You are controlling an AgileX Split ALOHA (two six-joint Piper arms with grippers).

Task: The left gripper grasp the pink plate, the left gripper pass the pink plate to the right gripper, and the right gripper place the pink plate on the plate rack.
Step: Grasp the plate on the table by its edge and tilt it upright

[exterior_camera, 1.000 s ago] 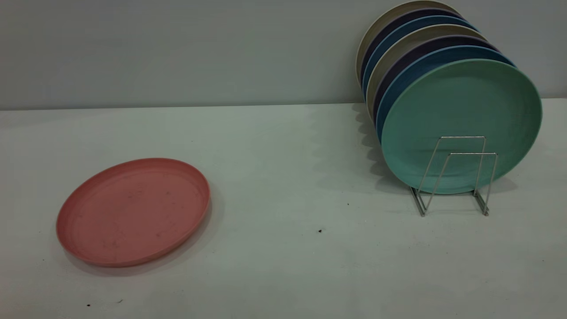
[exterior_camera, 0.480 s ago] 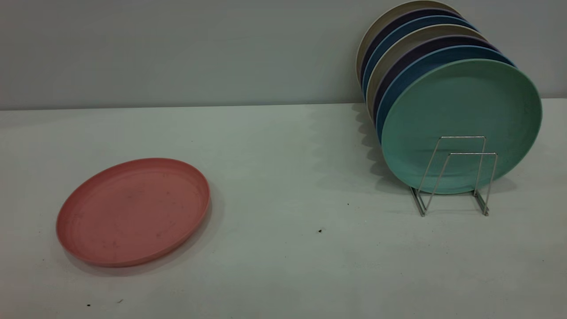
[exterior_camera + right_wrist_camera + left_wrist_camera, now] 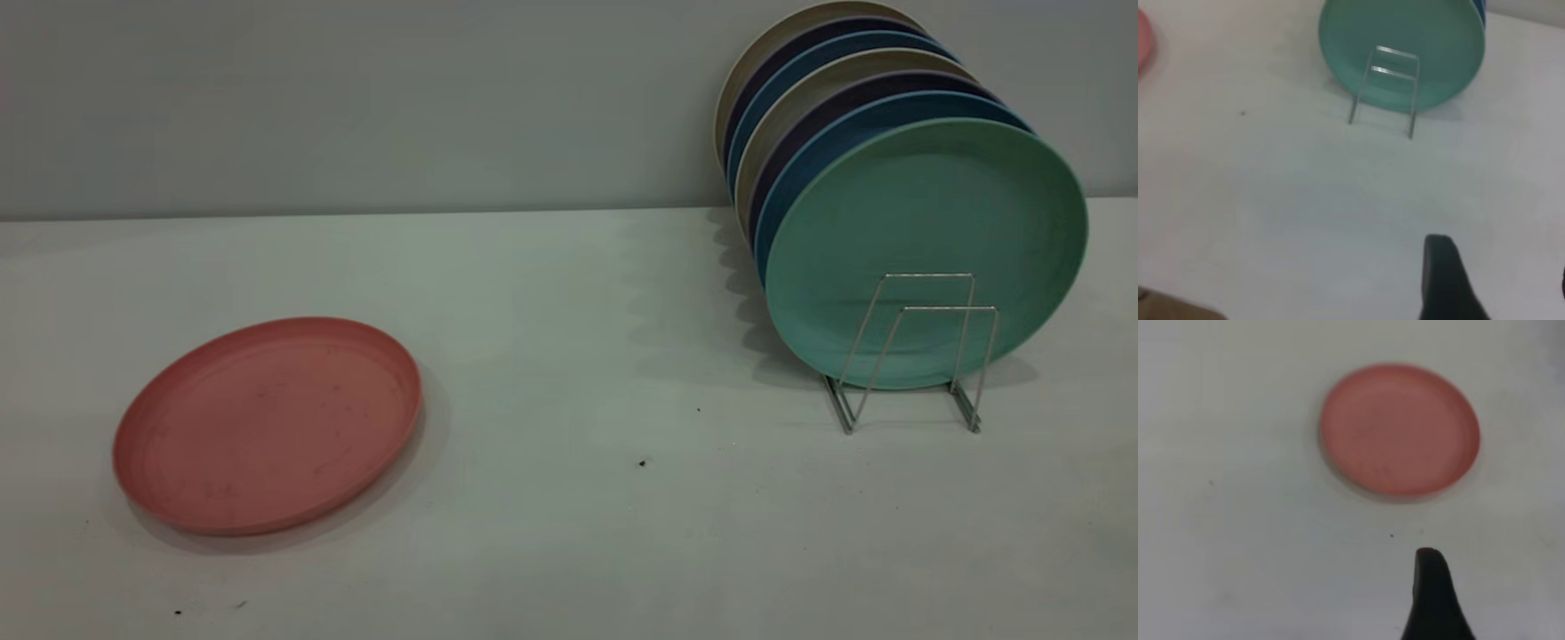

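Observation:
The pink plate (image 3: 267, 425) lies flat on the white table at the left; it also shows in the left wrist view (image 3: 1399, 429). The plate rack (image 3: 916, 356) stands at the right, its two front wire loops empty, and shows in the right wrist view (image 3: 1386, 90). No gripper shows in the exterior view. My left gripper (image 3: 1501, 577) hovers above the table short of the plate; one black finger (image 3: 1433, 593) shows, with bare table beside it. My right gripper (image 3: 1501, 263) hovers above the table short of the rack; one finger (image 3: 1441, 277) shows, with a sliver of the other at the frame edge. Both are empty.
A mint-green plate (image 3: 925, 249) stands upright at the front of the rack, with several blue, purple and beige plates (image 3: 800, 98) behind it, leaning towards the grey back wall. Small dark specks (image 3: 642, 463) lie on the table (image 3: 569, 311) between plate and rack.

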